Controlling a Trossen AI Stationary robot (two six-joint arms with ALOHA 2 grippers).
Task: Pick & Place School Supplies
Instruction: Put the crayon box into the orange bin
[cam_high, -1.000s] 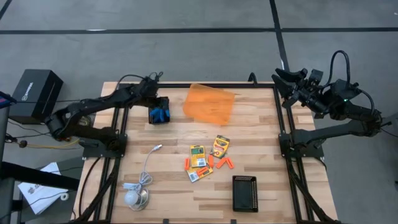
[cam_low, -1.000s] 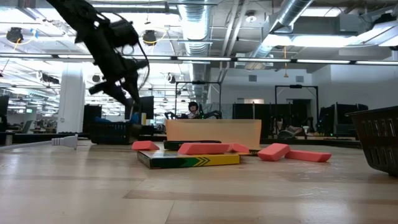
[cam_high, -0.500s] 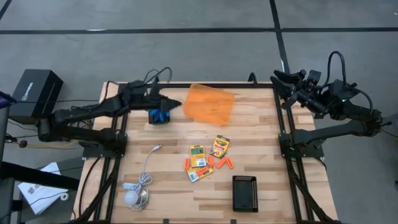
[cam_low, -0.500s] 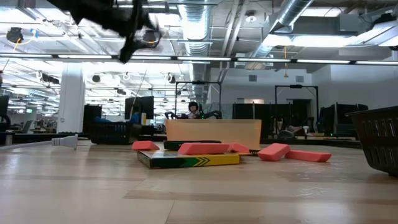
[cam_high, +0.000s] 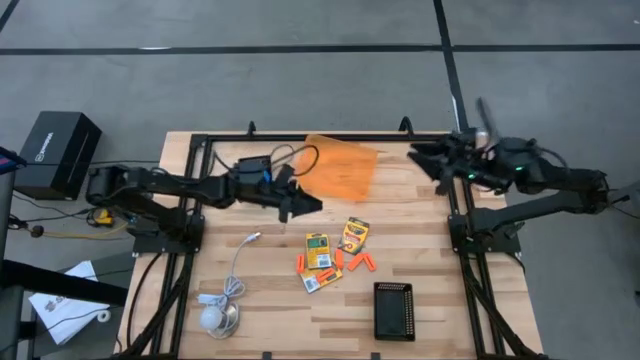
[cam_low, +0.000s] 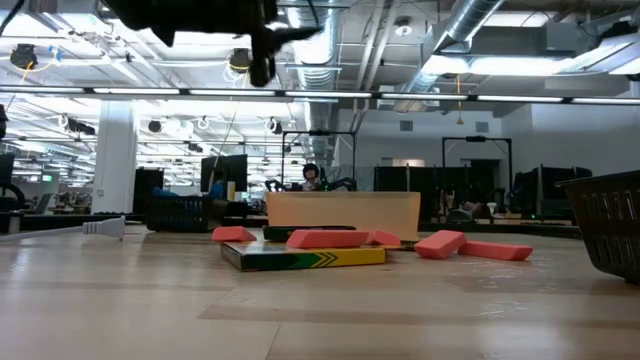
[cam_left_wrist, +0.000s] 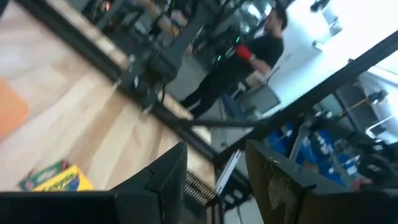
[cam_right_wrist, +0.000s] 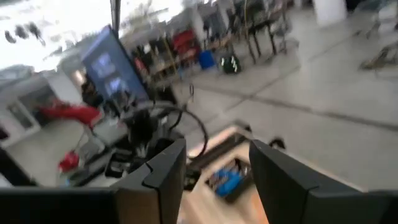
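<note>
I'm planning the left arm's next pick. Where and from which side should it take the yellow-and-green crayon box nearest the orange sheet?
Probably from straight above, across the narrow sides of the yellow-and-green crayon box. It lies flat on the wooden table, long axis slightly tilted, with free space along both long edges. The open left gripper is already close, above the table.

- crayon boxes (cam_high: 318, 249): yellow and green
- sticks (cam_high: 362, 265): orange, look pinkish-red in low view
- sheet (cam_high: 338, 166): translucent orange
- tray (cam_high: 393, 309): black
- cable (cam_high: 238, 266): white
- table (cam_high: 420, 220): light wood planks
- arms: dark
</note>
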